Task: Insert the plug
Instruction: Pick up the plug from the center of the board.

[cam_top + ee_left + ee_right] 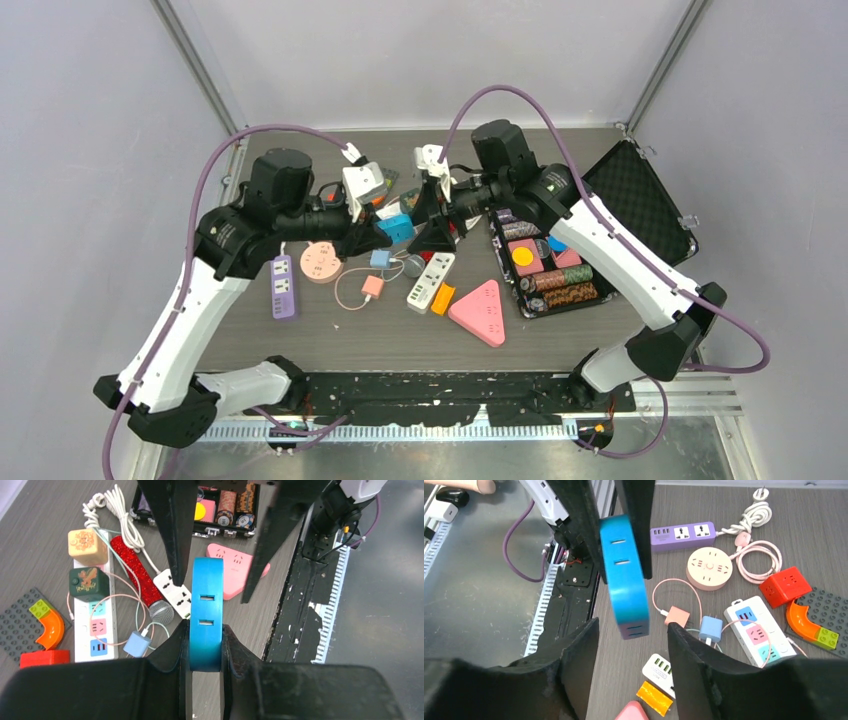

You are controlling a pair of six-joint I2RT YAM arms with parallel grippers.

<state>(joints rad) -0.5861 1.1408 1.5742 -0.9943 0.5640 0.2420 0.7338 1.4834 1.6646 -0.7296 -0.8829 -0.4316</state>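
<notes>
My left gripper [206, 632] is shut on one end of a blue power block [206, 600] and holds it off the table. The block [397, 228] hangs mid-table between both arms. Its narrow face shows two small slots. My right gripper [633, 627] is open, its fingers [172, 530] standing either side of the block's [624, 575] far end with a gap on each side. A white coiled cable ending in a plug [758, 505] lies on the table. A light blue charger [710, 628] and a pink charger [677, 616] lie below with thin cables.
On the table lie a purple power strip [283, 286], a round pink socket [320, 262], a white strip [430, 281], a pink triangular socket [482, 311] and an orange piece [443, 298]. An open black case [640, 190] of chips sits at the right.
</notes>
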